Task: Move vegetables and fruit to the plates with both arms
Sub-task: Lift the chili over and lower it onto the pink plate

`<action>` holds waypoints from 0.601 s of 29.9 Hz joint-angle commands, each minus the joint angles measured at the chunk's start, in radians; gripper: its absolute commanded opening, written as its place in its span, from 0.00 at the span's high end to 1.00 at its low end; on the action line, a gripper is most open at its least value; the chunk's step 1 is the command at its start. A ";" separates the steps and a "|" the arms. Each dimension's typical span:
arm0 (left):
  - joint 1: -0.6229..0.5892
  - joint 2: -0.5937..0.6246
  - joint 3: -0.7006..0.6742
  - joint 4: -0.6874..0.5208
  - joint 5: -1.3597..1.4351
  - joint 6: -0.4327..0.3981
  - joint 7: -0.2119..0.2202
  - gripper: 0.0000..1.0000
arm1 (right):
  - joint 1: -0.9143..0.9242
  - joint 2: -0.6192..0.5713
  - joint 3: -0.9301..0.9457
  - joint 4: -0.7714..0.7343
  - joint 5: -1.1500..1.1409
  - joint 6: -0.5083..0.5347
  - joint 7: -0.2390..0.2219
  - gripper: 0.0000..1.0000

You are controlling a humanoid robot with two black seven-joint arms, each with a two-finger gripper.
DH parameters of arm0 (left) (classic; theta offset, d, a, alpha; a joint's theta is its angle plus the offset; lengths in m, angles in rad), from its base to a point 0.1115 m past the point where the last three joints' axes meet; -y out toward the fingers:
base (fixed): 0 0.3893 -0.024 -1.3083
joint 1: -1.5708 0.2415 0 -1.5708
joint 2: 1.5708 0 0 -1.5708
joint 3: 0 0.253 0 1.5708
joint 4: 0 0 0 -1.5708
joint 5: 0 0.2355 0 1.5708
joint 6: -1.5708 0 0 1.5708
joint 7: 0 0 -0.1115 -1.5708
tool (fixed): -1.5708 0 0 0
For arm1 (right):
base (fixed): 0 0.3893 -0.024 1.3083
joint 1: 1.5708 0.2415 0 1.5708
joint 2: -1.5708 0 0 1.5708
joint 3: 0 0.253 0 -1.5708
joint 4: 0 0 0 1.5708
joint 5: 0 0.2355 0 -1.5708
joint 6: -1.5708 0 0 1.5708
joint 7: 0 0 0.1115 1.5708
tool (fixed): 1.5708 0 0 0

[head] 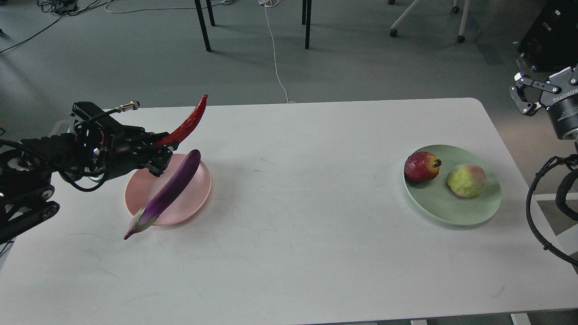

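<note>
My left gripper (159, 155) is shut on the stem end of the red chili pepper (187, 123) and holds it in the air above the far left rim of the pink plate (198, 192). The purple eggplant (169, 192) lies slantwise across the pink plate, its calyx end hanging over the near rim. The pomegranate (421, 166) and the yellow-green fruit (466, 180) sit side by side on the mint green plate (451, 212) at the right. My right gripper (539, 92) is open and empty, raised beyond the table's right edge.
The white table (298, 248) has rounded corners. Behind it on the grey floor are chair legs (203, 25), a white cable (275, 58) and a black box (551, 31) at the far right.
</note>
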 commanded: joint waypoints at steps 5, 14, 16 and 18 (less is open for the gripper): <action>0.128 0.035 0.017 0.002 -0.003 0.009 -0.028 0.80 | 0.001 -0.002 -0.002 0.006 0.000 0.000 0.000 0.02; 0.159 -0.015 0.019 0.082 -0.003 0.158 -0.028 0.34 | -0.001 -0.022 -0.001 0.010 0.000 0.002 0.000 0.02; 0.160 -0.018 0.017 0.087 -0.004 0.159 -0.028 0.31 | -0.001 -0.022 -0.001 0.010 0.000 0.002 0.000 0.02; 0.159 -0.018 0.017 0.087 -0.004 0.161 -0.029 0.26 | -0.001 -0.022 -0.001 0.010 0.000 0.002 0.000 0.02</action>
